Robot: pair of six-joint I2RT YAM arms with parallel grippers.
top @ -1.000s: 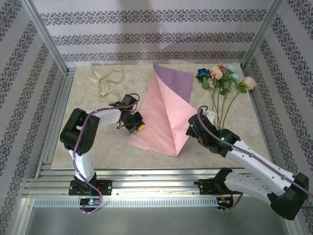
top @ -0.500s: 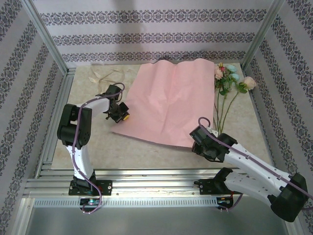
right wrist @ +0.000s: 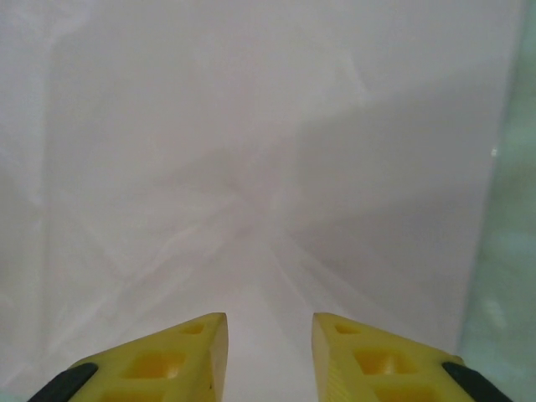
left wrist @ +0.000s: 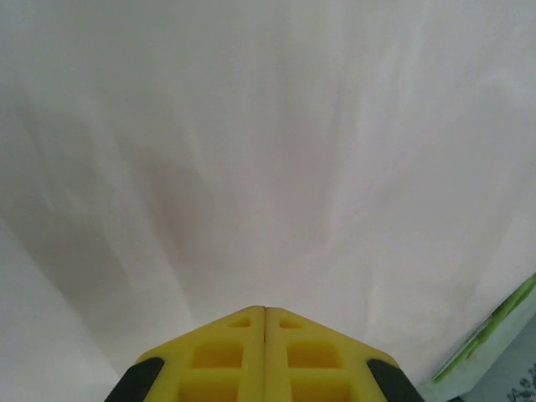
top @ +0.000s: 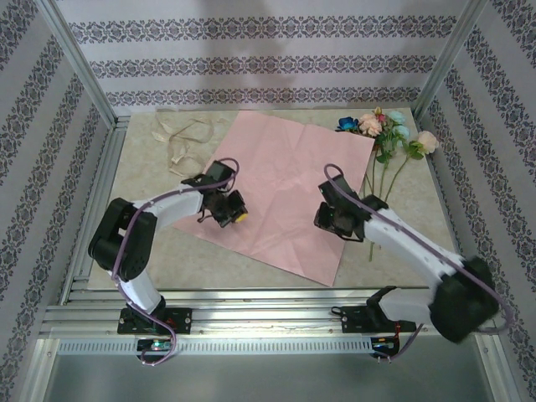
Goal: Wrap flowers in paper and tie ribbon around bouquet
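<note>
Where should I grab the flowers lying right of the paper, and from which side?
Probably the flowers by their bare stems, nearer than the blooms, from above with the right pincer across them: they lie flat, converging, just off the right edge of the paper.

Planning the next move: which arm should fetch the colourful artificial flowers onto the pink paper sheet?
Right. The colourful artificial flowers lie right of the pink paper sheet, nearest the right gripper, jaws apart; the left gripper is shut at the sheet's left edge.

The top view looks down over the whole table (top: 251, 272); both wrist views face the paper (top: 285, 184) close up.
</note>
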